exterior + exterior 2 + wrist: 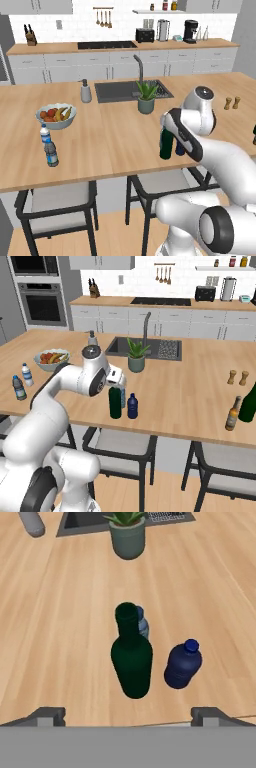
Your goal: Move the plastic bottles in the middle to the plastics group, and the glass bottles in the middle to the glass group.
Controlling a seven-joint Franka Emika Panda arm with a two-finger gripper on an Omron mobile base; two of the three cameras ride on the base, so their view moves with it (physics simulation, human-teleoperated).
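On the island's front edge, a tall dark green glass bottle [131, 662] [115, 402] [165, 145] stands upright. A squat navy plastic bottle [183, 664] [132, 406] is just to its right. A slim pale-blue plastic bottle [143, 624] [123, 396] is mostly hidden behind the green one. My gripper [128, 714] hovers open above and just in front of the green bottle, holding nothing. The plastics group, a clear white-capped bottle [45, 134] [27, 374] and a greyish one [51, 154] [19, 388], is far left. The glass group's dark bottle [248, 403] is at the far right edge.
A potted plant [146, 97] [128, 537] stands behind the bottles by the sink [117, 91]. Farther left are a soap dispenser [86, 91] and a fruit bowl [56, 115]. Wooden shakers [237, 377] and an amber bottle [232, 413] stand right. Stools [60, 200] sit under the island.
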